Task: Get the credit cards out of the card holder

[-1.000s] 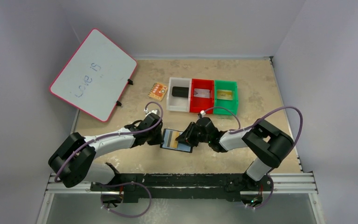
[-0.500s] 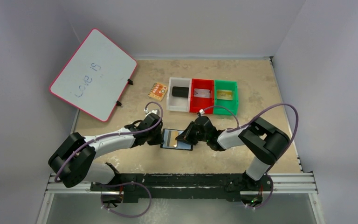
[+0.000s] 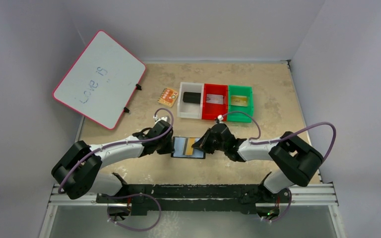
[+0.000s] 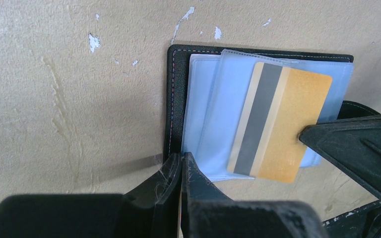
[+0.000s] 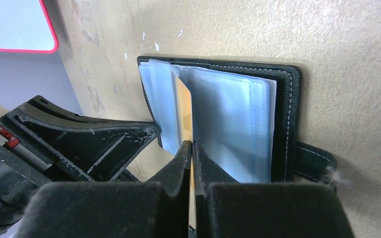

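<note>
Pinching the gold card by its right edge, the right gripper is squeezed closed; the card looks thin, stiff, slippery. The left gripper clamps the card holder, bottom middle.

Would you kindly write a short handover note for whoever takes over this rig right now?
Left pincer: shut on the edge of the card holder, pinning it open.
Right pincer: shut on a gold card lying tilted among the holder's clear sleeves.
Done: a silver card lies in the red bin, and another gold-toned card in the green bin.
Left: pull the gripped card clear and set it down. No other card shows in the sleeves.
</note>
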`<state>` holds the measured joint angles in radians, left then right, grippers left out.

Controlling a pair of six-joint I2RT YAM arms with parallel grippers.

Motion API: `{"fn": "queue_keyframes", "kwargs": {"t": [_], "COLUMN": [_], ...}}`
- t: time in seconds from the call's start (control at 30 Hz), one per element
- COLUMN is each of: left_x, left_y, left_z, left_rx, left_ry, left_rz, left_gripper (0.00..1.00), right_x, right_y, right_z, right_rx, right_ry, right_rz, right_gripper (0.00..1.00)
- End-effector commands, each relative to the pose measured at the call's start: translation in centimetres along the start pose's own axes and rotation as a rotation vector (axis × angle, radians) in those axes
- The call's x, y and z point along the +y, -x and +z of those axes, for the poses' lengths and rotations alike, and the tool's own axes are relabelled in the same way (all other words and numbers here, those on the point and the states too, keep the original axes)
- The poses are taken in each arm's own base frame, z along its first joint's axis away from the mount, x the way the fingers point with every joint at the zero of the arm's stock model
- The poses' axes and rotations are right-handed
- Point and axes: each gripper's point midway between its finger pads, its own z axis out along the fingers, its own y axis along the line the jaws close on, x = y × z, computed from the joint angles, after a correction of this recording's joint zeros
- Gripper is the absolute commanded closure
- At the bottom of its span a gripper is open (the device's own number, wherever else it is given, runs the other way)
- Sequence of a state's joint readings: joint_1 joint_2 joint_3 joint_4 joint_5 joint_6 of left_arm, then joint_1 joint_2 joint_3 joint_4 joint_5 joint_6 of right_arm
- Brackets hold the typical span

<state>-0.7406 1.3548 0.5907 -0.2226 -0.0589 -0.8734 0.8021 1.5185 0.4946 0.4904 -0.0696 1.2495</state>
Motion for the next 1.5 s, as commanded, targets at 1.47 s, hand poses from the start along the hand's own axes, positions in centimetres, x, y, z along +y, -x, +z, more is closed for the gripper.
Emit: {"fn": "queue_keyframes", "kwargs": {"t": [1.47], "left_x": [-0.7], "left_y": [-1.8], "left_z": [1.5], "left_rx": [0.062], "left_ry": [-0.019], "left_rz": [-0.036], "left_gripper": [0.9], "right_x": [0.4], "right_y": [-0.5], "right_z": [1.4], "right_rx": [0.04], "right_ry": [0.09], "right_rz": [0.039], "right_gripper": [0.99]}}
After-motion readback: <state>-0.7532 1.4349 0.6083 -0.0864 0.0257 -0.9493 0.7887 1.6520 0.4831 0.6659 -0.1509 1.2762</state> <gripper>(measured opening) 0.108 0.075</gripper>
